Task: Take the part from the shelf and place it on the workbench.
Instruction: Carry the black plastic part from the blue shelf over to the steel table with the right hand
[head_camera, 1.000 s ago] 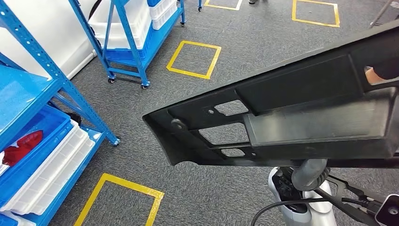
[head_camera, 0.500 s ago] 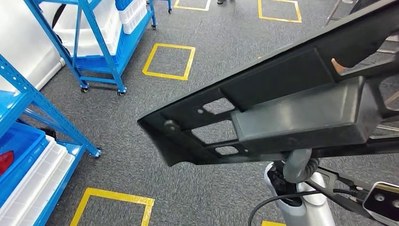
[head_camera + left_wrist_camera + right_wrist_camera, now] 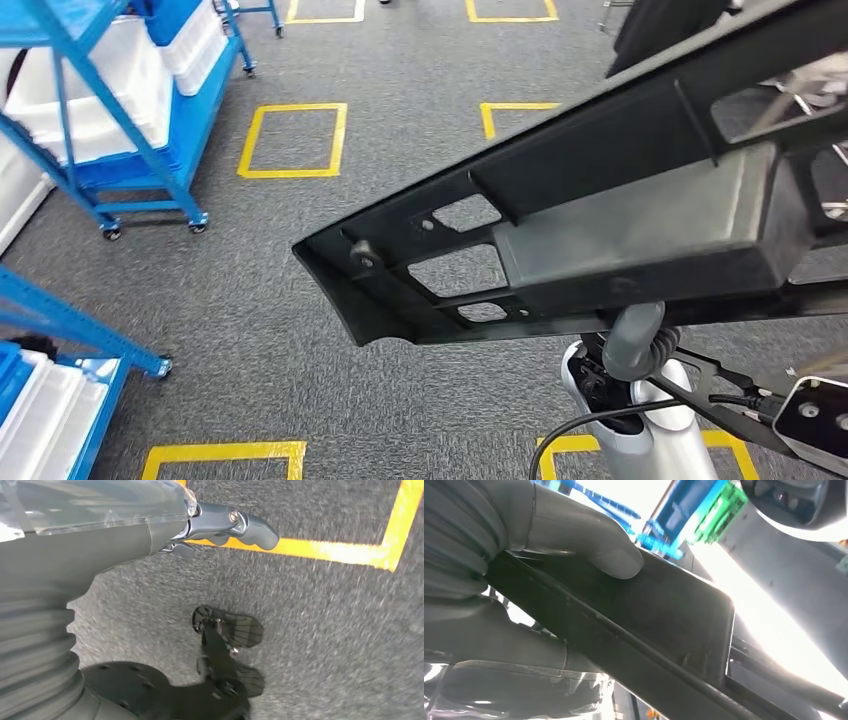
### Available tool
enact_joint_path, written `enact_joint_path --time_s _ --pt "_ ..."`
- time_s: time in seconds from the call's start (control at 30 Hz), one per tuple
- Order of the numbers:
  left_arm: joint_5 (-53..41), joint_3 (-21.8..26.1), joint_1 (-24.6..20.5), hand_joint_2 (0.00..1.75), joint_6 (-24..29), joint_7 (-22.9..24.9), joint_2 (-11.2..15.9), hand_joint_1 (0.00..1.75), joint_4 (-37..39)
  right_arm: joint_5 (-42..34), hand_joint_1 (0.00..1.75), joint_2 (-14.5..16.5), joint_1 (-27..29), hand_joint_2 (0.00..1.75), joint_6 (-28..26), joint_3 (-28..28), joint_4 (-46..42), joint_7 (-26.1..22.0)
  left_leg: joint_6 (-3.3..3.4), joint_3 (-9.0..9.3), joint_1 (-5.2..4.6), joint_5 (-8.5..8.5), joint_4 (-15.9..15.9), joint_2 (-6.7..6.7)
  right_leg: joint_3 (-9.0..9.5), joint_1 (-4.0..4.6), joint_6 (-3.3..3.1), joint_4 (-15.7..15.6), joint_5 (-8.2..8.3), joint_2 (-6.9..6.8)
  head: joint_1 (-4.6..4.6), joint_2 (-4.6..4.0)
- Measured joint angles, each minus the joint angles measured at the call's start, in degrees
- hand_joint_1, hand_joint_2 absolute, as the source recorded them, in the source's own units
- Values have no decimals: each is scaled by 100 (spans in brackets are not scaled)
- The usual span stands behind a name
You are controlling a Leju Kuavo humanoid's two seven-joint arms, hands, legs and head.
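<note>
A long black plastic part (image 3: 620, 230) with several cut-outs stretches across the head view from the middle to the upper right, carried above the floor. My right hand (image 3: 499, 580) grips it from beneath, its grey thumb (image 3: 594, 550) pressing on the part's flat face (image 3: 664, 615). In the head view that hand's thumb shows at the part's lower edge, and my right forearm (image 3: 640, 410) rises below it. My left hand (image 3: 150, 530) hangs over the grey carpet, holding nothing, with a dark finger (image 3: 245, 525) stretched out.
A blue wheeled shelf cart (image 3: 130, 110) with white bins stands at the upper left. The corner of a blue rack (image 3: 70, 325) with white trays (image 3: 40, 420) lies at the lower left. Yellow taped squares (image 3: 295, 140) mark the grey carpet.
The whole view has swung to the right: the shelves and floor squares slid leftward in the picture. The black part stays in my right hand in much the same pose.
</note>
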Motion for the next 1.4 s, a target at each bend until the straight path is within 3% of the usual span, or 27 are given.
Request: enact_joint_path --time_s 0.07,0.1,0.13,0.17,0.23,0.3,0.37,0.43,0.5,0.57,0.6,0.63,0.7,0.77,0.8,0.87,0.9,0.97,1.03,1.07,1.1,1.13,1.17,1.2,1.27,1.33,1.4 --pt "-19 0 26 175 2 38 -1 0 1 -30 175 -5 -13 175 -56 31 1 2 -23 -355 9 -217 678 -74 0 6 -15 7 0 161 -10 0" --pt "-25 0 34 175 3 43 0 0 1 -40 175 -9 -12 175 -77 37 2 3 -27 -424 12 -167 762 -79 2 8 -15 15 0 247 -11 0" --pt "-31 0 36 175 3 44 1 0 1 -52 175 -13 -13 175 -94 41 2 3 -25 -384 18 -7 616 -92 6 5 -11 25 -3 334 -11 0" --pt "-37 0 33 175 3 39 3 0 1 -70 175 -16 -14 175 -113 43 1 4 -20 -250 28 225 279 -140 11 0 -1 40 -8 416 -10 0" --pt "-57 0 30 175 1 16 7 0 1 -119 175 -25 -18 175 -150 44 -2 1 -3 66 62 559 -466 -396 -6 -7 44 89 -25 564 -7 0" --pt "-74 -1 29 175 -5 -19 7 0 1 -166 175 -47 -20 175 -161 45 -5 -7 31 198 64 613 -773 -563 -55 -21 123 119 -19 697 -11 0" --pt "-80 -2 16 175 -13 -62 3 0 1 -197 175 -84 -17 175 -153 45 -8 -11 98 217 50 627 -812 -464 -92 -42 205 109 10 811 -20 0" --pt "-81 -2 3 175 -29 -106 -5 0 1 -212 175 -120 -28 175 -144 46 -13 -13 183 239 57 671 -871 -318 -177 -30 252 259 -93 628 -7 0" --pt "-80 -2 7 175 -47 -130 -9 0 1 -212 175 -142 -41 175 -136 47 -17 -15 238 244 41 687 -902 -161 -462 -18 278 860 -428 263 18 0" --pt "-80 -1 20 175 -52 -141 -9 0 1 -212 175 -159 -36 175 -133 48 -14 -15 257 236 17 677 -901 0 -805 -42 303 1577 -715 106 28 0" --pt "-80 0 21 175 -54 -148 -9 0 1 -212 175 -168 -32 175 -130 48 -12 -15 258 234 11 671 -899 77 -868 -53 311 1717 -727 82 28 0" --pt "-79 0 19 175 -61 -158 -10 0 1 -212 175 -176 -32 175 -123 49 -10 -14 254 235 8 663 -896 150 -810 -61 314 1621 -634 58 29 0" --pt "-69 0 11 175 -89 -183 -18 0 1 -212 175 -183 -60 175 -86 50 -7 -14 229 253 3 640 -888 277 -392 -53 296 858 -298 -112 30 0" --pt "-46 1 8 175 -109 -187 -31 0 1 -212 175 -184 -121 175 -33 54 5 -11 178 275 -21 608 -878 383 -43 -5 250 203 -106 -305 26 0" --pt "-34 1 9 175 -110 -179 -34 0 1 -213 175 -185 -148 175 -3 55 14 -10 149 286 -31 594 -876 431 10 20 227 89 -100 -342 25 0" --pt "-17 3 6 175 -108 -145 -37 0 1 -214 175 -185 -171 175 54 55 32 -8 90 310 -33 568 -877 515 2 31 177 75 -93 -223 21 0" --pt "-9 4 -1 175 -100 -118 -38 0 1 -214 175 -185 -174 175 95 53 39 -6 58 313 -21 534 -849 463 8 19 152 59 -82 -162 21 0" --pt "16 13 -8 175 -77 -50 -38 0 1 -206 175 -175 -180 175 183 47 51 -2 11 185 6 309 -521 194 29 -13 87 24 -60 -52 14 0" --pt "36 29 12 175 -59 5 -38 0 1 -184 175 -155 -174 175 240 45 67 5 -9 -162 18 -57 220 -42 31 -14 46 23 -60 61 3 0" --pt "39 40 27 175 -56 20 -38 0 1 -169 175 -147 -163 175 252 45 77 8 -16 -348 19 -182 584 -69 31 -10 39 25 -61 135 -1 0" --pt "40 52 38 175 -54 29 -38 0 1 -156 175 -143 -151 175 257 45 86 12 -20 -471 19 -204 798 -77 33 -8 36 29 -61 214 -1 0" --pt "42 65 42 175 -53 36 -37 0 1 -146 175 -141 -141 175 259 45 93 15 -20 -495 21 -107 792 -84 39 -8 40 35 -64 298 -2 0" --pt "43 76 41 175 -52 39 -35 0 1 -138 175 -139 -134 175 261 45 99 16 -15 -408 27 94 554 -110 46 -12 48 46 -69 382 -2 0" --pt "43 86 40 175 -52 43 -33 0 1 -135 175 -138 -131 175 264 45 102 18 -10 -245 40 338 159 -191 53 -18 64 63 -80 462 -4 0" --pt "43 101 42 175 -52 45 -30 0 1 -133 175 -136 -130 175 272 45 108 17 3 50 75 609 -525 -479 30 -20 118 117 -101 606 -4 1" --pt "42 104 44 175 -51 67 -30 0 1 -137 175 -133 -123 175 285 37 115 33 35 141 72 608 -728 -613 -24 -35 195 139 -91 740 -7 1" --pt "40 105 32 175 -46 122 -35 0 1 -161 175 -132 -115 175 308 -1 116 77 111 162 67 636 -780 -484 -61 -54 274 129 -70 811 -10 1"
